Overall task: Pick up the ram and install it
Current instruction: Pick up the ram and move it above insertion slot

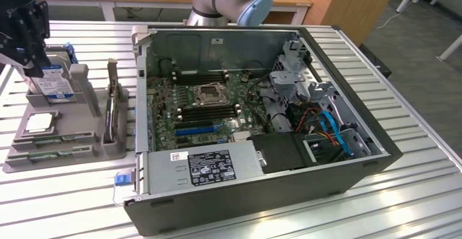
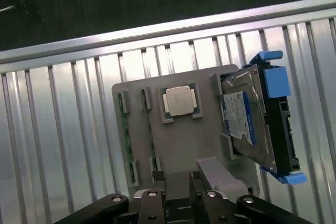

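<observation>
Two ram sticks, thin and green, rest in slots of the grey parts holder at the exterior view's left. One ram stick lies beside the other. My gripper hangs above the far end of the holder, over the hard drive, apart from both sticks and holding nothing I can see. The open computer case shows its motherboard, with long dark memory slots on either side of the processor socket.
On the holder also sit a silver hard drive with a blue-white label, a square processor chip and a tall card with a metal bracket. The slatted metal table carries everything. Cables and drive cages crowd the case's right side.
</observation>
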`<act>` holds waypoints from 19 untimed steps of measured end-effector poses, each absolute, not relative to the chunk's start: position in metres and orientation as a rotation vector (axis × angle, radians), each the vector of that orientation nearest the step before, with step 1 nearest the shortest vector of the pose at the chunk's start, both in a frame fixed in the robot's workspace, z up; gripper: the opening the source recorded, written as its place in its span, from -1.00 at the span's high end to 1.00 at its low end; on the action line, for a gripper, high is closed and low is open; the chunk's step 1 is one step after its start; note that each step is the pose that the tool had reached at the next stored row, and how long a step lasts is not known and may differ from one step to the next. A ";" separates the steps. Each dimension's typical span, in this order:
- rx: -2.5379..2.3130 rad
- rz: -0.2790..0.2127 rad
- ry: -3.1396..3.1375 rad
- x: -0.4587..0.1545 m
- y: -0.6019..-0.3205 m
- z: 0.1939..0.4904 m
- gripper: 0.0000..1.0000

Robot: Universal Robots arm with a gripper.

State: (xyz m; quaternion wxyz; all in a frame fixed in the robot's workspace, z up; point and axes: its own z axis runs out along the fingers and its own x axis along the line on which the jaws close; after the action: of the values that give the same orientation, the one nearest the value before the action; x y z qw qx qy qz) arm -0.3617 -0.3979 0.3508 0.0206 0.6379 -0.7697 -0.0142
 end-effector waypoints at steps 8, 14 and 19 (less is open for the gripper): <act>2.145 -0.039 -2.235 -0.362 -0.398 0.348 0.36; 2.178 -0.038 -2.205 -0.362 -0.398 0.345 0.36; 2.177 -0.037 -2.204 -0.363 -0.398 0.336 0.36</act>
State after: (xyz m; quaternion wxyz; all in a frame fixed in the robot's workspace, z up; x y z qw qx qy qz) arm -0.3625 -0.3979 0.3356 0.0216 0.7025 -0.7112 -0.0121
